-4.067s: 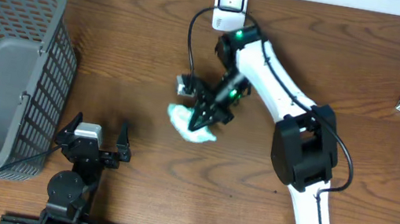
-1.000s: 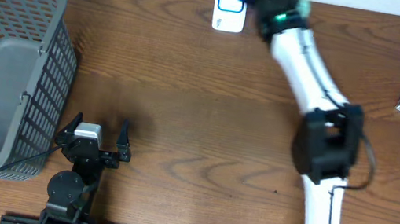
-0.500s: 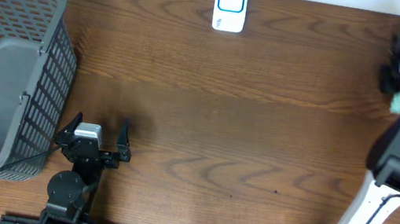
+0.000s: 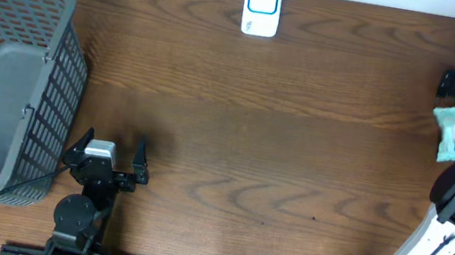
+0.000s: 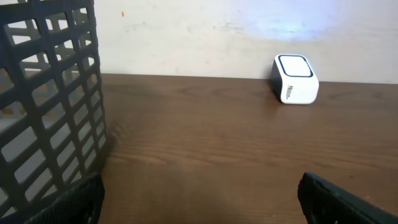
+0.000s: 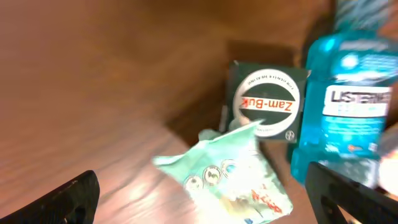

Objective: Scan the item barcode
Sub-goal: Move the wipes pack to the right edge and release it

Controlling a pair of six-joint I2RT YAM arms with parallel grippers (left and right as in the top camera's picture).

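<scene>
The item is a small pale-green packet [image 6: 227, 177], a soft crinkled pouch with a row of round printed emblems and some red lettering near one corner. The right wrist view is too blurred for me to read it, and I see no barcode on the face turned up. It sits near the table's [image 4: 278, 153] right edge, about level with the middle of that edge. The right claw [image 6: 202, 193] hangs over it with its fingers spread as wide as they go, one on each side of the packet and neither touching it, so it has hold of nothing. Whether the packet lies flat on the wood I cannot tell.

Just beyond the packet is a dark square Zam-Buk tin [image 6: 266, 102] with a round white label. Beside the tin stands a clear blue Listerine bottle [image 6: 348, 106], smooth and hard-sided.

The scanner [image 4: 262, 6], a white rounded block with a blue-rimmed window, stands at the middle of the far edge. A grey plastic mesh basket [image 4: 72, 77] fills the left end. The left claw [image 5: 200, 199] rests wide open and empty near the front edge, just beside the basket. Bare dark woodgrain runs broad and open between the scanner, the basket and the packet.
</scene>
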